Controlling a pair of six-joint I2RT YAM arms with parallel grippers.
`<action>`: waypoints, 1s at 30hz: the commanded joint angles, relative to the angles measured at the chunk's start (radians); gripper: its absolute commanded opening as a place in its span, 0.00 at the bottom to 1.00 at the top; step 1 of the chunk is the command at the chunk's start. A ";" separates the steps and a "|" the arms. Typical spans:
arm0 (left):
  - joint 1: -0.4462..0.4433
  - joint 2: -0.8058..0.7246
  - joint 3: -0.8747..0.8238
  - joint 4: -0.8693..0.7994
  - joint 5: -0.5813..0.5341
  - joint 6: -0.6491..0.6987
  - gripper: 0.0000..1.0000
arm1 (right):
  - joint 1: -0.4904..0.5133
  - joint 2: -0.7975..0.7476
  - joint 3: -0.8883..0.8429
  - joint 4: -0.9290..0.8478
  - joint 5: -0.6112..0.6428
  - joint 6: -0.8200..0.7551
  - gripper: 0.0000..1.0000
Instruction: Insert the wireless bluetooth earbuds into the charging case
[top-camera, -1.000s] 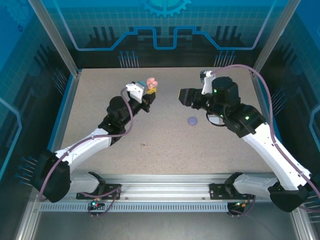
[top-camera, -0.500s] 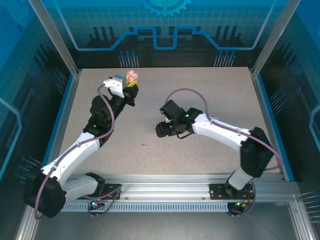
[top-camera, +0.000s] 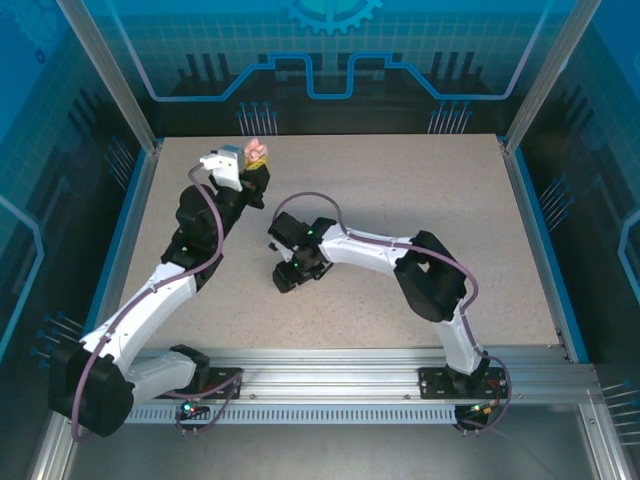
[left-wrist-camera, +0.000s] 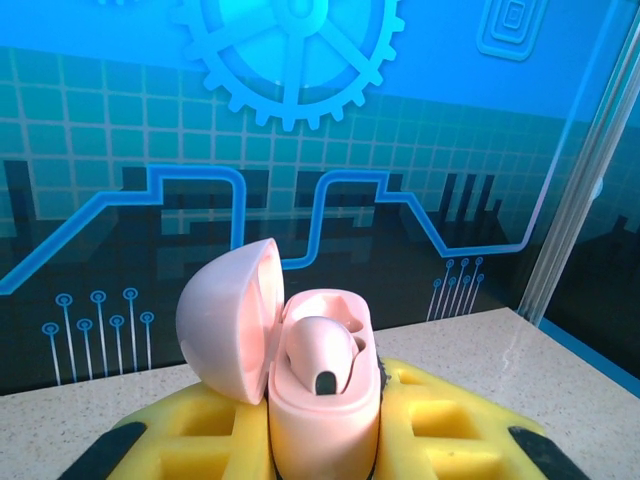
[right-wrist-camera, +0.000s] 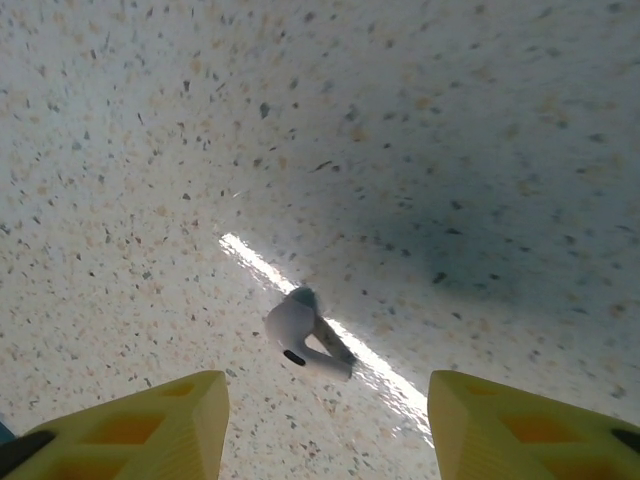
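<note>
Reaching for a loose earbud
Right fingers (right-wrist-camera: 150, 425) partly open above the speckled counter (right-wrist-camera: 470, 120), a pale stemmed plastic earbud (right-wrist-camera: 298, 333) between them; next, lower and pinch it. Left fingers (left-wrist-camera: 440, 432) clamp the open pink charging case (left-wrist-camera: 325, 420), 1 pink earbud (left-wrist-camera: 320, 352) seated.

A speckled beige table (top-camera: 420, 180) sits inside an enclosure of translucent blue panels (top-camera: 200, 60) printed with a gear (left-wrist-camera: 290, 50) and circuit-trace lines. Slanting aluminium posts (top-camera: 105, 75) stand at its far corners, and a slotted aluminium rail (top-camera: 330, 365) runs along its near edge. A bright glare streak (right-wrist-camera: 250, 262) crosses the tabletop beside a soft shadow (right-wrist-camera: 480, 250).
</note>
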 joint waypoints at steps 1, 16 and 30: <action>0.021 -0.024 0.043 -0.002 -0.021 -0.027 0.00 | 0.025 0.052 0.074 -0.107 -0.010 -0.111 0.54; 0.053 -0.012 0.058 0.009 -0.007 -0.054 0.00 | 0.085 0.206 0.248 -0.263 0.134 -0.235 0.47; 0.056 0.002 0.064 0.009 0.005 -0.071 0.00 | 0.089 0.267 0.301 -0.274 0.182 -0.254 0.42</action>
